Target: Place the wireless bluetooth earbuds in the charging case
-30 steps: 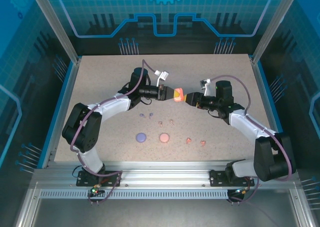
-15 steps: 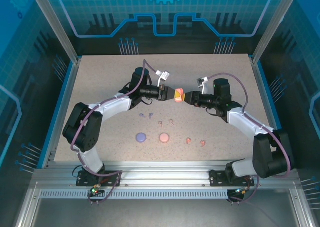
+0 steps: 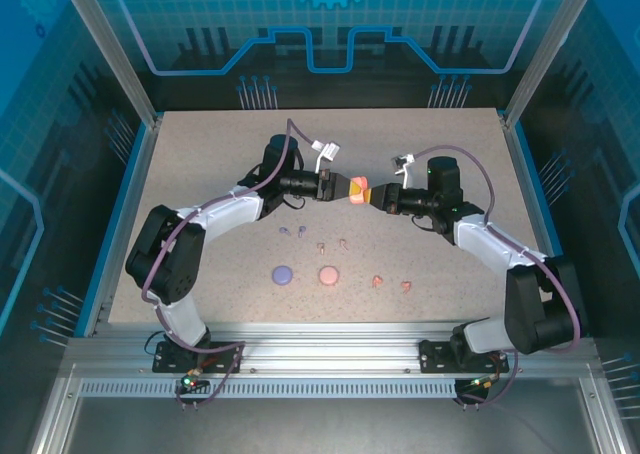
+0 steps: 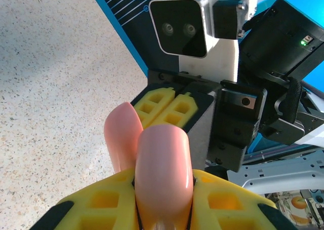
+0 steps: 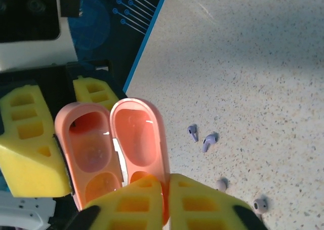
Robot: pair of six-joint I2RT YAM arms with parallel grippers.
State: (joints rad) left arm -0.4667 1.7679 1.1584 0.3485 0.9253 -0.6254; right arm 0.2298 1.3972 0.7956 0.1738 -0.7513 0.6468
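The coral-orange charging case (image 3: pixel 358 191) hangs open above the table's middle, held between both arms. My left gripper (image 3: pixel 345 187) is shut on its base (image 4: pixel 162 174), whose two wells (image 5: pixel 83 149) look empty. My right gripper (image 5: pixel 167 189) is shut on the edge of the hinged lid (image 5: pixel 139 139). The wireless bluetooth earbuds lie loose on the table: a purple pair (image 5: pixel 193 133) (image 5: pixel 209 141), a pale pink pair (image 3: pixel 321 245) (image 3: pixel 343 242) and a coral pair (image 3: pixel 377 280) (image 3: pixel 405 286).
A shut purple case (image 3: pixel 282 273) and a shut pink case (image 3: pixel 328 274) lie near the front of the speckled table (image 3: pixel 200 174). Blue rails bound the table at left and right, and an aluminium frame at the front.
My right gripper has moved left up to the case and shut on its lid. The left gripper has kept hold of the base and stayed in place.
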